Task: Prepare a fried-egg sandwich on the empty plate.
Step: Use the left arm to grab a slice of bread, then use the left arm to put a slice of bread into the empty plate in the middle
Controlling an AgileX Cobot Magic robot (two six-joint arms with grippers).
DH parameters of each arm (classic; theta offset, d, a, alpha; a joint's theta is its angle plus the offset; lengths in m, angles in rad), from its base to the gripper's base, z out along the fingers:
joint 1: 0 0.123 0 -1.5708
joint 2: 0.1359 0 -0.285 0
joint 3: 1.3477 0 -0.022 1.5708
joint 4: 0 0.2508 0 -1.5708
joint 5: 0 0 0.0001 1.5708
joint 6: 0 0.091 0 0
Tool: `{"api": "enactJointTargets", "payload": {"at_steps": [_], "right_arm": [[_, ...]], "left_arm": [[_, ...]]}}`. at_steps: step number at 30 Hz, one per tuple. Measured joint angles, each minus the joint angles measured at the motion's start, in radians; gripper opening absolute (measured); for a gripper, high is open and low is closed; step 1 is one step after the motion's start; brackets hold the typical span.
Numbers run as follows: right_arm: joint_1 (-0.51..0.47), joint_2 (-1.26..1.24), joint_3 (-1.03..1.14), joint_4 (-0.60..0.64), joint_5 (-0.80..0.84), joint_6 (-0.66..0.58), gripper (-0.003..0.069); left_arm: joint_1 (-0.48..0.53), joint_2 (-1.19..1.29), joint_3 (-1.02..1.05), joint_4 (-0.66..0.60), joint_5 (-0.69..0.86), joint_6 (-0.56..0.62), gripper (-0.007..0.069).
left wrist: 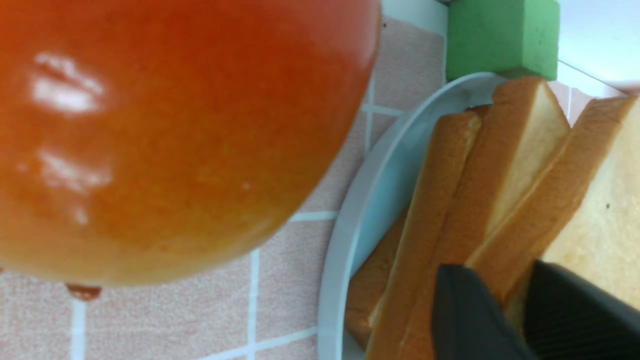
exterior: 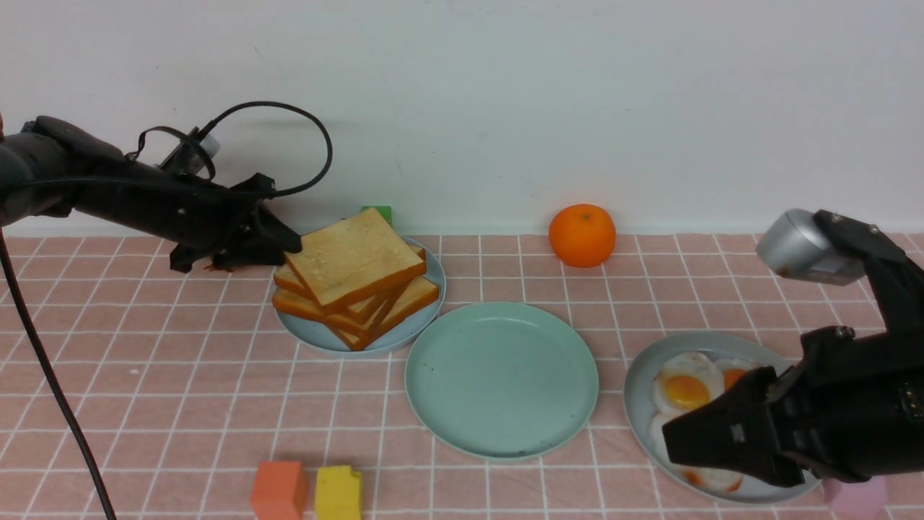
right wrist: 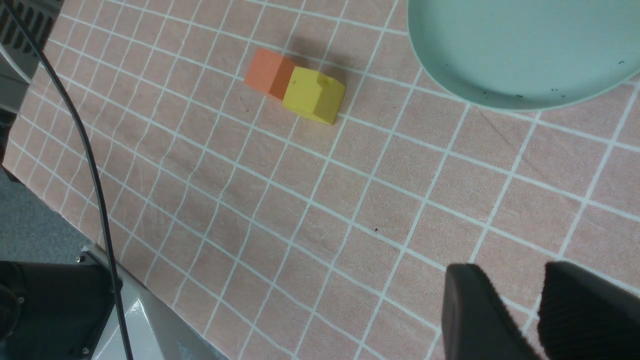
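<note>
A plain white wall point(exterior: 491, 115) stands behind the surface point(exterior: 180, 404), which has pinkish tiling with pale grid lines. Dark grey floor point(right wrist: 35, 235) shows beyond its edge. The light looks even.

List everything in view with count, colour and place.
toast slices: at least four, golden-brown, piled on a plate
round plate: one, pale blue, left
round shallow plate: one, mint-green, centre, empty
round larger plate: one, grey, right
fried eggs: several, white with orange yolks, on the grey plate
round fruit: one, orange, back
glossy rounded object: one, red-orange, beside the pale blue plate
blocks: green, back; orange-red and yellow, front; pink, front right
tiled tabletop: one, pinkish
wall: one, whitish
left gripper: one, black, on the top slice
right gripper: one, black, over the right side
</note>
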Motion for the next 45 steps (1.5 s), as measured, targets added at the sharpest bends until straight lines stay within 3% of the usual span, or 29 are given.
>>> {"api": "enactJointTargets", "payload": {"at_steps": [2,4,13,18,26,31,38,45], "right_arm": [[0.000,0.000,0.000,0.000,0.000,0.000,0.0239],[0.000,0.000,0.000,0.000,0.000,0.000,0.0239],[0.000,0.000,0.000,0.000,0.028,0.000,0.0239],[-0.028,0.000,0.000,-0.013,0.070,0.001,0.0239],[-0.213,0.000,0.000,-0.063,0.145,0.049,0.0239],[-0.299,0.000,-0.001,-0.102,0.165,0.052,0.0239],[-0.302,0.000,-0.001,-0.097,0.165,0.052,0.0239],[-0.302,0.000,-0.001,-0.095,0.157,0.061,0.0239]], "left_arm": [[0.000,0.000,0.000,-0.003,0.002,0.000,0.0106],[0.000,0.000,-0.004,-0.003,0.006,0.000,0.0094],[0.040,-0.132,-0.014,0.014,0.103,0.005,0.0094],[0.014,-0.235,0.008,0.001,0.186,0.050,0.0094],[-0.223,-0.241,0.099,0.039,0.183,0.084,0.0094],[-0.336,-0.175,0.101,0.095,0.083,0.095,0.0094],[-0.390,-0.092,0.101,0.143,-0.059,0.105,0.0094],[-0.390,-0.073,0.101,0.144,-0.080,0.101,0.0094]]}}
